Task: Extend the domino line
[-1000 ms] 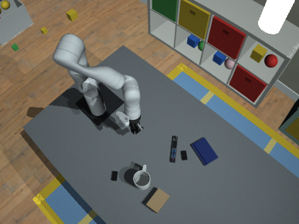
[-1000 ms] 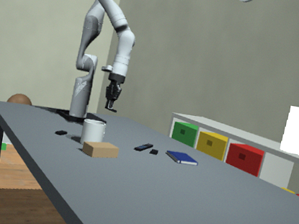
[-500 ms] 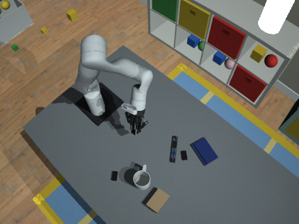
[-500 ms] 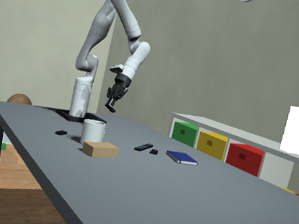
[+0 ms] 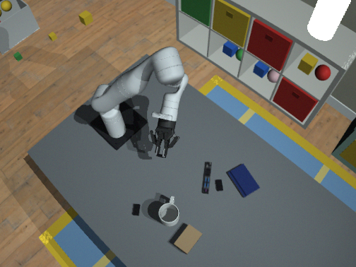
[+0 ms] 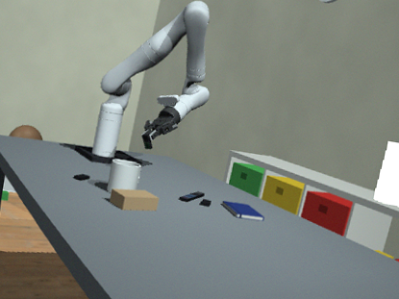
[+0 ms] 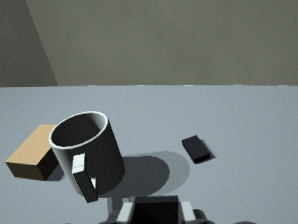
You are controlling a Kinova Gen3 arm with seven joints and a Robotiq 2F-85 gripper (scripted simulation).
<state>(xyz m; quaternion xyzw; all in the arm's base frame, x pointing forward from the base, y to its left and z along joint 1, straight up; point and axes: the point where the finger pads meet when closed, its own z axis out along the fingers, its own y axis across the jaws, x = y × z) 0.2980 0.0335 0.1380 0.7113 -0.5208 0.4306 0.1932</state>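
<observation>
My gripper [image 5: 162, 152] [image 6: 148, 140] [image 7: 157, 212] is shut on a black domino and holds it high above the grey table [image 5: 268, 219], tilted toward the mug. The line of dominoes [image 5: 207, 177] [image 6: 192, 196] lies face up, with blue pips, at mid table. One face-down black domino [image 5: 219, 184] [image 6: 205, 202] lies close beside the line's near end. Another [image 5: 135, 209] [image 6: 81, 177] [image 7: 197, 149] lies to the left of the white mug [image 5: 169, 215] [image 6: 124, 176] [image 7: 87, 150].
A tan box [image 5: 188, 239] [image 6: 134, 199] [image 7: 30, 155] lies near the mug. A blue book [image 5: 243, 179] [image 6: 242, 210] lies right of the line. The arm's base [image 5: 114, 123] stands at the table's far left. A shelf with bins [image 5: 268, 46] stands beyond the table.
</observation>
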